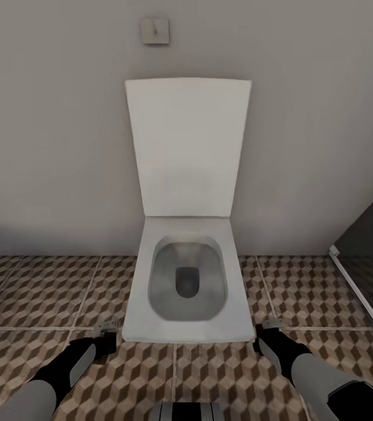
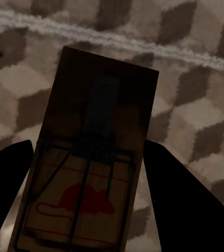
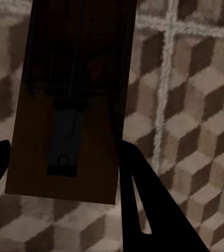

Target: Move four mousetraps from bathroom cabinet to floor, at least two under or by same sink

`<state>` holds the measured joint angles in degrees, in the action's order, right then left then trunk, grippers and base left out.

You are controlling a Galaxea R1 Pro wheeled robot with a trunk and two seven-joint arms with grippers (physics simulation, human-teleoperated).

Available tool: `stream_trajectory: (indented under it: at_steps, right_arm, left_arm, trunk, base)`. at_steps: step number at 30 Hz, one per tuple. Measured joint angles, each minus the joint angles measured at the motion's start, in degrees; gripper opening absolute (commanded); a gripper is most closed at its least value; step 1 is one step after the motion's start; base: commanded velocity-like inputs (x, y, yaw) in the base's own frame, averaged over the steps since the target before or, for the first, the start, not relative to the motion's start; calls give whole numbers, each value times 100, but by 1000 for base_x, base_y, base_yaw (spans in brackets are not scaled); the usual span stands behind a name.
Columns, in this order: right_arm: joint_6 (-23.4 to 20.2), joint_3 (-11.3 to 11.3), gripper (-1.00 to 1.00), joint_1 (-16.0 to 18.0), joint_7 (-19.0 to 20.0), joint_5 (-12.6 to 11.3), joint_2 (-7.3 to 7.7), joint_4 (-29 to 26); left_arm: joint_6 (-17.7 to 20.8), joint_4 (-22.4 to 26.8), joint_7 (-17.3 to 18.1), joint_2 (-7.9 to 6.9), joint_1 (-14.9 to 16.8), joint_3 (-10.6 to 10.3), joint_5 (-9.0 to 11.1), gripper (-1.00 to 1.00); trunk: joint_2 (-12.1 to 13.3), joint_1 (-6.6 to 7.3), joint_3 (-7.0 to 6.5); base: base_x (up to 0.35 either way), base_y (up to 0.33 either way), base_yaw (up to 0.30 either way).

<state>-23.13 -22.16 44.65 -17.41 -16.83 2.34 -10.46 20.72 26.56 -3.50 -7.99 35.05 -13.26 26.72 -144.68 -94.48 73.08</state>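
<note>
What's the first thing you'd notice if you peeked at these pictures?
A white toilet with its lid up stands straight ahead against the grey wall, on the cube-patterned floor. The left gripper and the right gripper reach down at either side of it. Close up, each holds a wooden mousetrap: the left mousetrap shows a red mouse picture, the right mousetrap a dark metal bar.

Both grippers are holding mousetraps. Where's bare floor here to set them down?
Bare bathroom floor lies left of the toilet up to the wall, and right of it up to the shower edge. The middle is crowded by the toilet bowl.
</note>
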Motion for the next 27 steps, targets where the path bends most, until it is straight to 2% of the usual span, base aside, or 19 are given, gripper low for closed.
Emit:
stream_trajectory:
  at_steps: [16,27]
  right_arm:
    - [5,0,-100,0,-6,0,8,-2]
    - [5,-3,-100,0,-6,-2,8,-2]
  left_arm:
    - [-7,3,-7,-5,0,0,0,-100]
    - [-18,-5,-8,-13,0,9,-1,-100]
  trunk:
    - [0,-1,0]
    - [0,2,0]
  base:
    - [67,0,0]
    - [270,0,0]
